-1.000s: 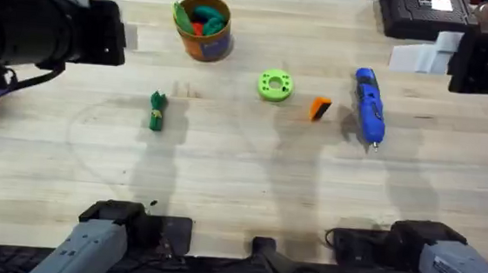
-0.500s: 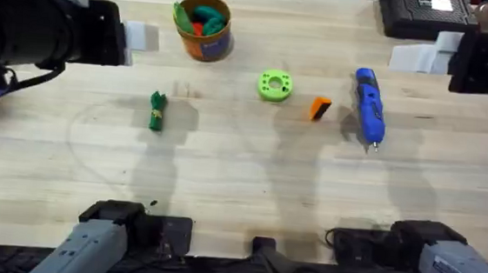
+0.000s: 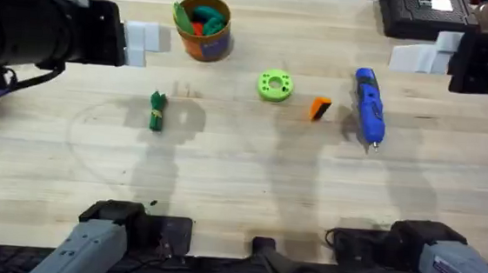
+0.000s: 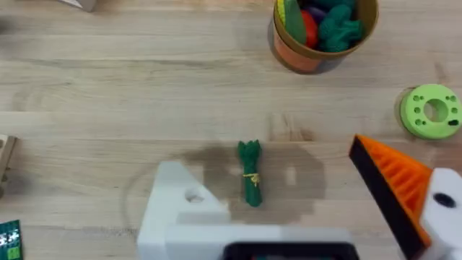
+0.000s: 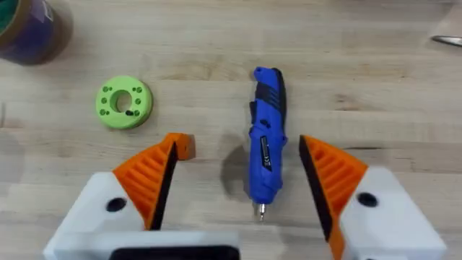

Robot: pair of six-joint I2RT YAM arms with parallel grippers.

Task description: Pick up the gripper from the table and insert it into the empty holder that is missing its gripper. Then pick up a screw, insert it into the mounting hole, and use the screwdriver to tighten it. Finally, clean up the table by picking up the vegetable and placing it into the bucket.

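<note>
Here the gripper point(image 5: 185, 146) lies in plain view on the table; the right end effector point(image 5: 238, 184) is spread apart; left's state unclear.

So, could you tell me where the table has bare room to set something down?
The widest bare wood is the near half, between the arm bases and the row of objects. There is also a patch between the vegetable and the green disc. It is crowded where the disc, the gripper and the screwdriver cluster.

Pale wooden table point(image 3: 240, 180), bearing bucket point(image 3: 203, 29), vegetable point(image 3: 157, 110), green disc point(image 3: 275, 85), orange gripper point(image 3: 319, 108), screwdriver point(image 3: 368, 106).
</note>
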